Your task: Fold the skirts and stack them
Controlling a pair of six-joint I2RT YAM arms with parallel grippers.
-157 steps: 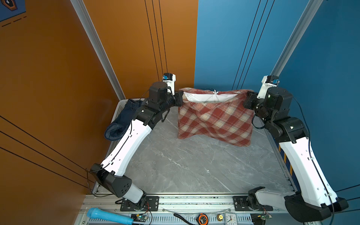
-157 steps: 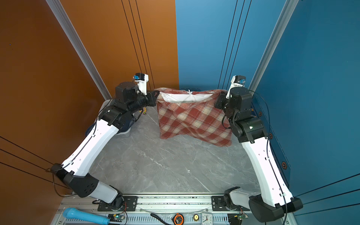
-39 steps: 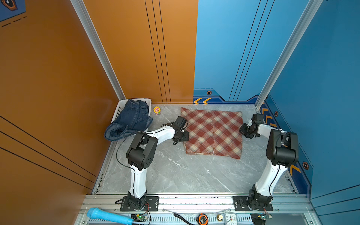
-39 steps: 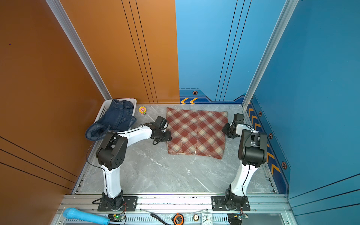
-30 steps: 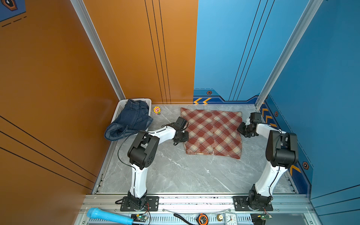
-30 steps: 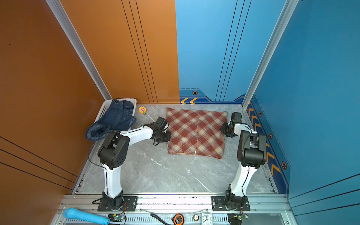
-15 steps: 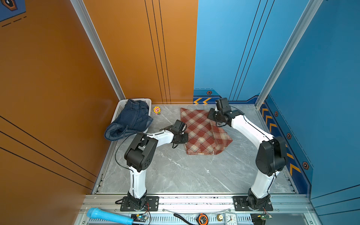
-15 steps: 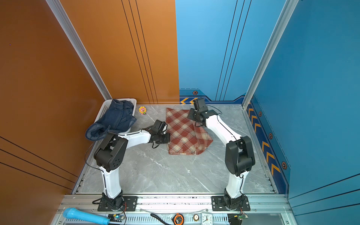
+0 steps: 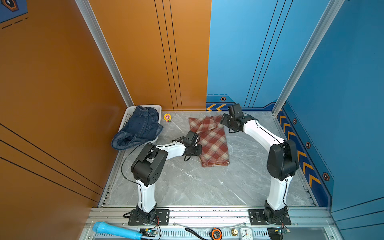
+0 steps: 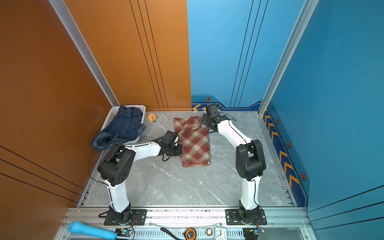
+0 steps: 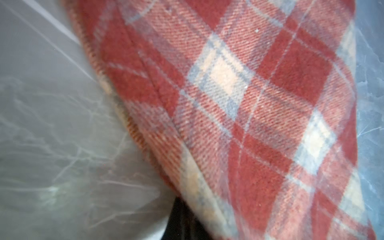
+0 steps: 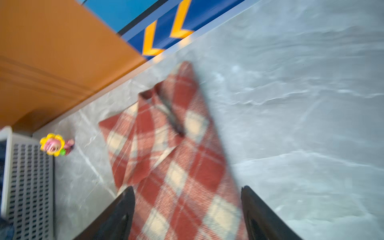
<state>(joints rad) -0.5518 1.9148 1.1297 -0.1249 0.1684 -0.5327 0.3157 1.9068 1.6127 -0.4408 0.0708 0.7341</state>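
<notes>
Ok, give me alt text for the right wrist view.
The open right end effector hovers over a red and cream plaid skirt lying folded on a grey marble tabletop. A sunflower toy and a white perforated basket sit nearby, by an orange wall.

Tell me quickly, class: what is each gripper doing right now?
Left gripper: closed, pinching the plaid skirt's edge.
Right gripper: open, holding nothing.

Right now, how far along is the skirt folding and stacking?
Done: plaid skirt folded in half lengthwise on the table, far corner rumpled. In hand: left tool pinches its left edge; right tool hangs open above the far end. Remaining: finish this fold, then fold the denim skirts heaped in the basket; nothing stacked yet.
</notes>
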